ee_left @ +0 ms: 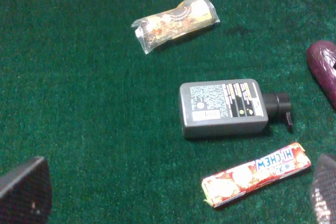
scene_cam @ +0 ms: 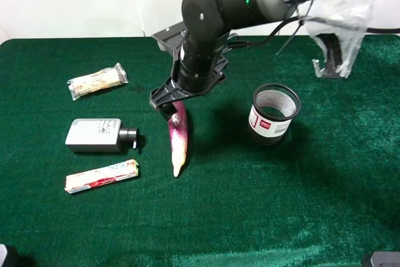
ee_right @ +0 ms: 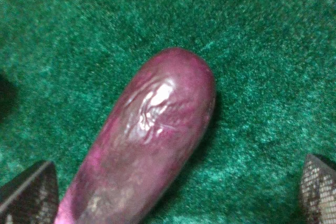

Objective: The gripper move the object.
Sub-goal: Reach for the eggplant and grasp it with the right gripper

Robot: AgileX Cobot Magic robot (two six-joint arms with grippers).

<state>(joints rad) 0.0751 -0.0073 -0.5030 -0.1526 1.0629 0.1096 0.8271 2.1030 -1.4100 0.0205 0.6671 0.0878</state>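
Note:
The object, a long purple-magenta vegetable [scene_cam: 177, 136] with a cream-white pointed tip, lies on the green cloth at centre-left, tip toward the front. My right gripper [scene_cam: 169, 101], the black bulky end of the dark arm, reaches across the middle and hovers just over its thick purple end. In the right wrist view the purple end [ee_right: 147, 135] lies between the two wide-apart fingertips of the gripper [ee_right: 173, 203], which do not touch it. My left gripper [ee_left: 173, 203] is open and empty, above the cloth. The vegetable's end shows at that view's edge [ee_left: 323, 69].
A black mesh cup [scene_cam: 275, 114] stands upright right of the vegetable. Left of it lie a grey rectangular bottle [scene_cam: 95, 136] [ee_left: 223, 107], a white-and-red snack bar [scene_cam: 101, 176] [ee_left: 255, 174] and a wrapped roll [scene_cam: 97, 81] [ee_left: 176, 20]. A clear plastic bag [scene_cam: 337, 35] hangs at back right.

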